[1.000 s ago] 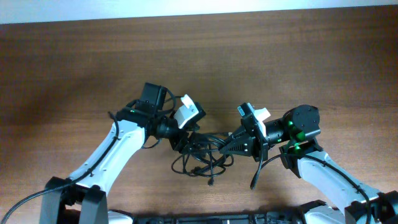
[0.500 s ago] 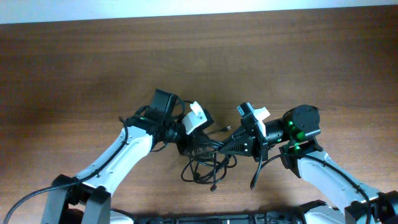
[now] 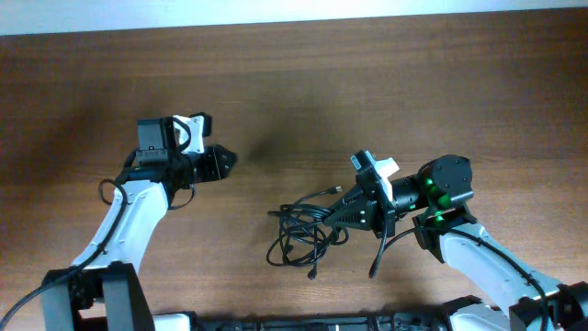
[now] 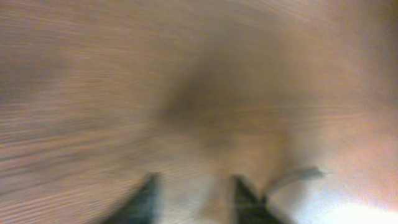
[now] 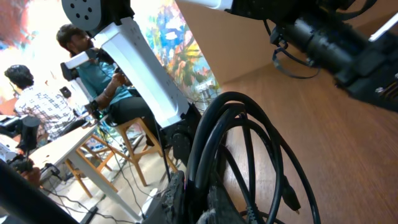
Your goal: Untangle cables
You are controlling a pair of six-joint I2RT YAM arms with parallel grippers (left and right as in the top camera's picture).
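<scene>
The cables (image 3: pixel 301 235) hang as a tangle of thin black loops above the wooden table, just left of my right gripper. My right gripper (image 3: pixel 344 219) is shut on a few strands at the tangle's right side. In the right wrist view the cables (image 5: pixel 239 134) loop up from between the jaws (image 5: pixel 198 194). One silver-tipped plug (image 3: pixel 334 189) sticks out at the top of the tangle. My left gripper (image 3: pixel 223 158) is well to the left of the tangle, open and empty. The left wrist view is blurred and shows two separated fingertips (image 4: pixel 196 202) over bare wood.
The wooden table (image 3: pixel 386 92) fills the overhead view, with a pale strip along its far edge. The right arm's own thick black wire (image 3: pixel 381 256) hangs below its wrist. People, stools and a white arm link show behind in the right wrist view.
My left gripper let go of the tangle and swung away to the left. The cables shifted slightly right and stay held by my right gripper, which has not moved.
</scene>
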